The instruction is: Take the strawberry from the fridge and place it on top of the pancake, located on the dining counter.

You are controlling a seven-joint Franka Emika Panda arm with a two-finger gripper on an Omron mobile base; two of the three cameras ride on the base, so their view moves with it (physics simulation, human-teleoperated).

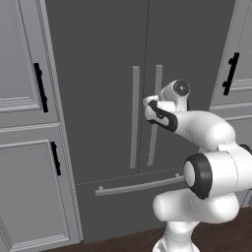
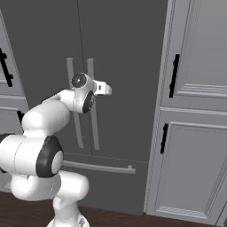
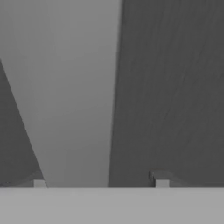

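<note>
The fridge (image 1: 98, 74) (image 2: 119, 53) stands right in front of me, dark grey, with both doors shut. My gripper (image 1: 146, 102) (image 2: 107, 90) is held at mid height against the right door's vertical bar handle (image 1: 156, 83) (image 2: 91, 124). In the hand view the gripper (image 3: 100, 183) is open, and a pale bar handle (image 3: 74, 96) runs between its fingertips (image 3: 162, 183), closer to the left tip. The strawberry is hidden behind the shut doors. The pancake and the dining counter are out of view.
Light grey panelled cabinets with black handles flank the fridge on the left (image 1: 24, 123) and on the right (image 2: 195, 111). The bottom drawer's horizontal bar (image 1: 138, 186) (image 2: 97, 167) lies below the doors. Dark wood floor (image 2: 115, 219) runs along the bottom.
</note>
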